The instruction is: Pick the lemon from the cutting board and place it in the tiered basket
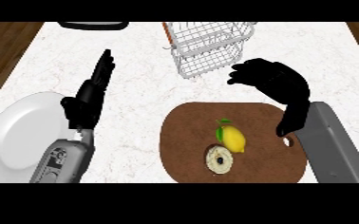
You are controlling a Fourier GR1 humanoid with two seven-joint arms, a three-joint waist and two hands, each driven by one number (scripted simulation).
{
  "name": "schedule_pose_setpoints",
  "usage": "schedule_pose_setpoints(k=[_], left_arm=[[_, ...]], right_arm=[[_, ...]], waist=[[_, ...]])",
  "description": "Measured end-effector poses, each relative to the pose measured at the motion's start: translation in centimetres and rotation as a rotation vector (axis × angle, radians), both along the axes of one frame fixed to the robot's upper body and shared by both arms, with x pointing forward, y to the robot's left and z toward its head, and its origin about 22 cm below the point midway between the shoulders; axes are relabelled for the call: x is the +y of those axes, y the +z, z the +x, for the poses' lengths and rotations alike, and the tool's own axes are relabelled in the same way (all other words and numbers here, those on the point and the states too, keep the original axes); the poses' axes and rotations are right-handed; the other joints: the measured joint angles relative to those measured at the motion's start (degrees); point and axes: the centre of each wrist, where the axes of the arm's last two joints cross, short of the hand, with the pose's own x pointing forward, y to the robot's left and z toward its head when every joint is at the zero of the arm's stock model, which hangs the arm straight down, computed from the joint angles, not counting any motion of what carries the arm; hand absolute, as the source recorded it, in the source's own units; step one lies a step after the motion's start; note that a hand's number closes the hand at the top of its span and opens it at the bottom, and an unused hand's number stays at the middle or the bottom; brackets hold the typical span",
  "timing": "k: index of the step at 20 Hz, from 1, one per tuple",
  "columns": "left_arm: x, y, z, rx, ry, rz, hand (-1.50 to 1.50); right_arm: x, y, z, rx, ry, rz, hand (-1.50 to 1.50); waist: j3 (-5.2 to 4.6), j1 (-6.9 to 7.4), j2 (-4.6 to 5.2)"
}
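You have the cutting board (238, 144) on the surface (140, 90) at its near edge, right of the middle. On the board the lemon (232, 139) lies near the centre, with a bagel (219, 160) just beside it on the near side (the two look to be touching). The tiered basket (208, 45) stands behind the board, toward the far edge. A plate (28, 128) lies at the left edge, well apart from the board.
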Motion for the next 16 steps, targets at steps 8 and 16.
schedule_pose_setpoints(k=[8,16], left_arm=[[-1.2,-1.0,-1.1,0.012,0.018,-0.006,0.0],[-1.3,-1.5,-1.8,0.013,0.038,-0.007,0.0]], right_arm=[[-5.9,12.4,2.0,-0.378,0.078,-0.294,-1.5],[-2.3,23.7,-2.4,-0.863,0.117,-0.626,-1.5]], waist=[[-0.04,-1.12,-0.7],[0.0,-1.88,-1.05]])
